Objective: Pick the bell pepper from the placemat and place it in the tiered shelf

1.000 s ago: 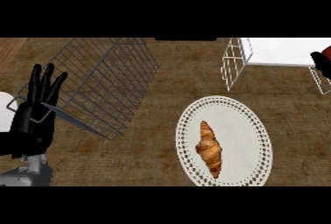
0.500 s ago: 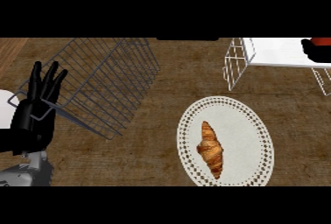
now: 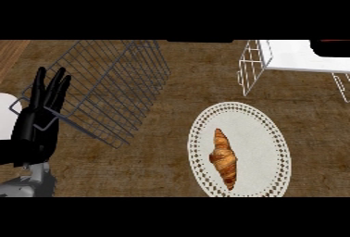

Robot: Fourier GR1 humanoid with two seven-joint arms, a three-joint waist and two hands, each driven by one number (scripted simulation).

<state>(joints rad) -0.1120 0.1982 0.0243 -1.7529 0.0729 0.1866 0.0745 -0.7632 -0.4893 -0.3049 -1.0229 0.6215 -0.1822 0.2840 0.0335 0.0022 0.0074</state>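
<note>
Only a thin red strip of the bell pepper (image 3: 336, 40) shows at the top right edge. My right hand (image 3: 331, 49) is curled round it, over the white top of the tiered shelf (image 3: 294, 58). The shelf's white wire side hangs down toward the counter. An oval white placemat (image 3: 273, 134) with a lace rim lies right of centre and carries a brown croissant (image 3: 224, 158). At the left edge my left hand (image 3: 37, 125) rests open, fingers pointing up, beside the basket.
A grey wire basket (image 3: 116, 88) lies tilted on the brown counter at upper left, its near corner touching my left hand. Behind that hand, a white object (image 3: 4, 115) peeks in at the left edge.
My right hand has carried the bell pepper up and left over the shelf top, until it is almost out of view. The left hand has stayed still.
</note>
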